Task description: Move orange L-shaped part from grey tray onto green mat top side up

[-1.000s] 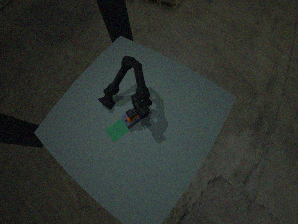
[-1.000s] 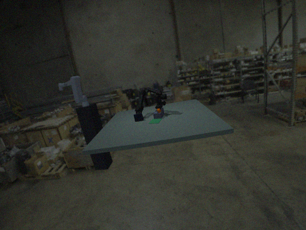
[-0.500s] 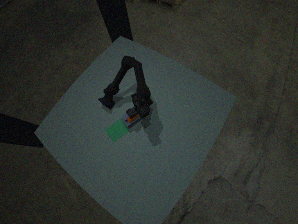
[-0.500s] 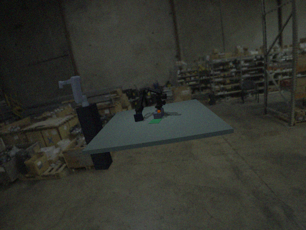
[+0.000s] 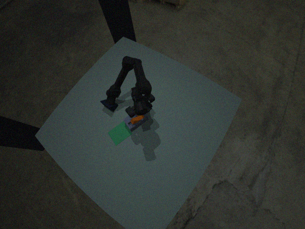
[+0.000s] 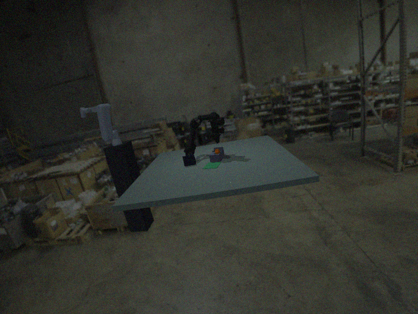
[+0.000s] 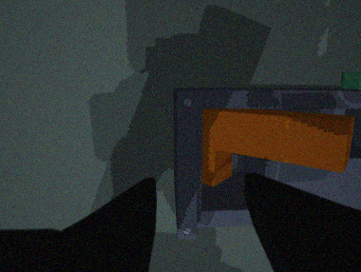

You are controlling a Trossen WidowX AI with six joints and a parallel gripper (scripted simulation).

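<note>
A pale bench point(image 5: 172, 147) carries a black arm bent over a grey tray point(image 7: 187, 143), with a green mat point(image 5: 119, 133) just beside the tray. In the tray's pocket lies the orange L-shaped part point(image 7: 280, 138), its long bar tilted upward. The gripper point(image 7: 199, 223) hovers above it, fingers half open, holding nothing.
</note>
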